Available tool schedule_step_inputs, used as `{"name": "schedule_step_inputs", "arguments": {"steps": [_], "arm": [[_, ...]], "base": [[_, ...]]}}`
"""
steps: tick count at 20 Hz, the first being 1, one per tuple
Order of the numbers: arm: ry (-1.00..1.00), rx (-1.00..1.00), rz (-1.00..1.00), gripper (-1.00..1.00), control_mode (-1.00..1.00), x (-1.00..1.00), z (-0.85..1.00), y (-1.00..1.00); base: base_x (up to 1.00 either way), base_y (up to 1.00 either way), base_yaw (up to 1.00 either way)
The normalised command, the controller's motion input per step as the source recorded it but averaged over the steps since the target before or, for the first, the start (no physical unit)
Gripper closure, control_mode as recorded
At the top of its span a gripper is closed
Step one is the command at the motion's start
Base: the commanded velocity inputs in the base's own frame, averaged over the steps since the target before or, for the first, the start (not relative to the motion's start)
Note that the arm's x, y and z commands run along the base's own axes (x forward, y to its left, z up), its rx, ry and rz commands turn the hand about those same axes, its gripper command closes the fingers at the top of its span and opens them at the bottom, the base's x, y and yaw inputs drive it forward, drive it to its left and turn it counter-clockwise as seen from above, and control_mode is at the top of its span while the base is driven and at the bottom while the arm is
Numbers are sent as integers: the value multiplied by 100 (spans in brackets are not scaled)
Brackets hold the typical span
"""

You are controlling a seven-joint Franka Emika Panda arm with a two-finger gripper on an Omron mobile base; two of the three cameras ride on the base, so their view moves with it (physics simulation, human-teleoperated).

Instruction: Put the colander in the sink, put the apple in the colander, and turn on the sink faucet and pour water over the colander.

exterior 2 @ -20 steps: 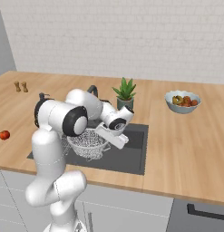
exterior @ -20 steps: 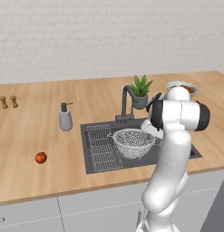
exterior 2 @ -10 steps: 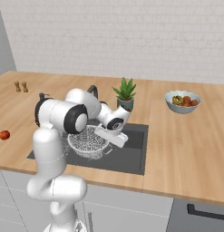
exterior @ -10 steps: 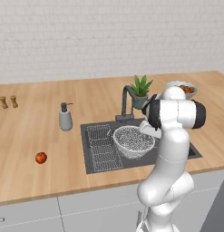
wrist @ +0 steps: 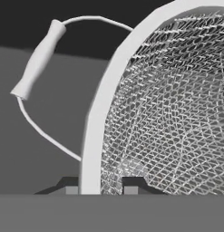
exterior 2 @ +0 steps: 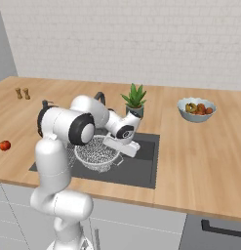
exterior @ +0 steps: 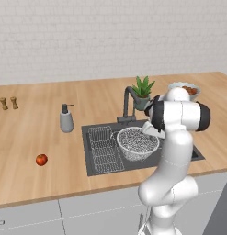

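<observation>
Colander [exterior: 137,143] is in the sink [exterior: 99,170], sitting in the middle/right part of the basin, just right of the wire rack [exterior: 105,148]. Mesh bowl upright-ish; can't tell if it rests on the basin floor or hangs a bit above it. In right base view the colander [exterior 2: 96,153] sits under the arm's wrist, and the gripper [exterior 2: 123,157] is at its right rim.

Hand view: gripper [wrist: 101,185] w/ fingertips [wrist: 70,185] straddling the colander rim [wrist: 100,118], one tip outside, one inside the mesh. Fingers open, not clamped on the rim, so not gripping the colander. Colander's wire loop handle w/ white grip [wrist: 37,59] sticks out to the left of the rim in that view, over dark sink bottom [wrist: 45,113].

Apple [exterior: 41,159] is on the wood counter [exterior: 36,124], well left of the sink, near the front edge, well apart from the colander. Right base view has the apple [exterior 2: 4,145] at far left.

Sink faucet [exterior: 127,103] stands at the far edge of the sink, neck up, spout pointing fwd over the basin, just behind the colander. No water visible.

Other stuff: soap dispenser [exterior: 65,119] on counter far-left of the sink; potted plant [exterior: 143,91] just right of the faucet; fruit bowl [exterior 2: 196,109] further right on the counter; two small shakers [exterior: 8,103] far left near the wall.
</observation>
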Motion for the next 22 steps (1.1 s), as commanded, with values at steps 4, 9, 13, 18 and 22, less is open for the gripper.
{"name": "schedule_step_inputs", "arguments": {"steps": [4,9,13,18,22], "arm": [[-12,7,18,100,-100,-38,0,-29],[-16,10,15,100,-100,-36,0,-26],[-12,10,8,100,-100,-18,0,-37],[-6,12,4,100,-100,-5,0,-49],[0,14,7,100,-100,-3,-1,-53]], "base": [[0,0,0],[0,0,0],[0,0,0],[0,0,0],[0,0,0]]}}
